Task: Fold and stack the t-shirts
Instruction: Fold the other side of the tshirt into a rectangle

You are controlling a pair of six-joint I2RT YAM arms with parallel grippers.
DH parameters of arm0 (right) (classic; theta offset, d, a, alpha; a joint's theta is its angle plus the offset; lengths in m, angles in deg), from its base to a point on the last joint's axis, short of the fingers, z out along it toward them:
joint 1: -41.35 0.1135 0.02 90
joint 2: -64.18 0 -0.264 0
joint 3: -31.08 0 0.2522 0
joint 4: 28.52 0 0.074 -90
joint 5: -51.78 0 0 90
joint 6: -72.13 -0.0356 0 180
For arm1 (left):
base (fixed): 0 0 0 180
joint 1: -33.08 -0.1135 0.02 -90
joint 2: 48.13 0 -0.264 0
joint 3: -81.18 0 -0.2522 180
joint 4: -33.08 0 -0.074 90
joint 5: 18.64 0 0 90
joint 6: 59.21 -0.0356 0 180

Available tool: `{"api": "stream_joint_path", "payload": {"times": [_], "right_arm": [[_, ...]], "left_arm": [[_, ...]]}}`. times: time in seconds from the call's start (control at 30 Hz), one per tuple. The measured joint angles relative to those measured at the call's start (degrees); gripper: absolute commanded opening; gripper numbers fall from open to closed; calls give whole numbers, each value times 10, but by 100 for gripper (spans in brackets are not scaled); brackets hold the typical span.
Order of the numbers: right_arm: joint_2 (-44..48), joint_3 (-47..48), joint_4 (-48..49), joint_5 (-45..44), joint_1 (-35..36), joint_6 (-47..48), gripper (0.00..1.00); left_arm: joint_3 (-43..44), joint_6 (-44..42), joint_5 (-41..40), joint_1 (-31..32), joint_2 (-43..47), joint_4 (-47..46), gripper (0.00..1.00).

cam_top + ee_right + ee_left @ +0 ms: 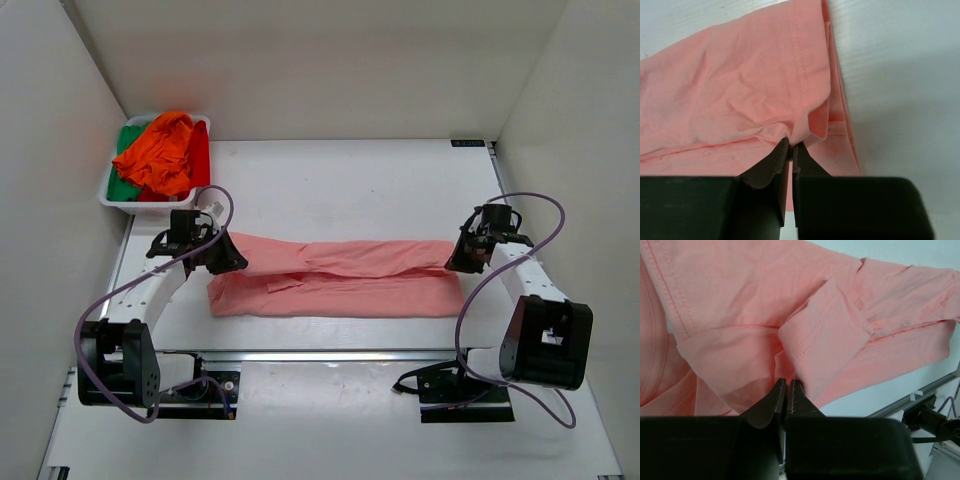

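While the left gripper (225,256) and right gripper (460,258) each pinch only a thin edge of the salmon-pink t-shirt (335,278), stretched across the middle of the frame, uneven pulling could slip it free and spoil the fold

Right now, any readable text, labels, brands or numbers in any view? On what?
No readable text in any view.
The small dark mark at the far edge of the table: too small to read.
The salmon-pink t-shirt: plain, no print or label showing.
The orange t-shirt in the white tray: no print visible.
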Motion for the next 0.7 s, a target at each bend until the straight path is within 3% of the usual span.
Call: {"api": "stream_joint_path", "payload": {"times": [0.4, 0.47, 0.57, 0.6, 0.7], "right_arm": [[-17, -6, 10, -2, -19, 13, 0], [-23, -6, 9, -4, -19, 14, 9], [-27, -6, 1, -18, -16, 13, 35], [-26, -5, -4, -27, -13, 12, 37], [-26, 5, -29, -57, -7, 10, 40]], "left_arm": [[-35, -2, -44, -1, 7, 3, 1], [-43, -1, -50, -1, 7, -4, 23], [-58, 10, -62, -6, 4, -12, 35], [-60, 15, -69, -9, 3, -12, 37], [-58, 41, -87, -14, 3, -20, 21]]}}
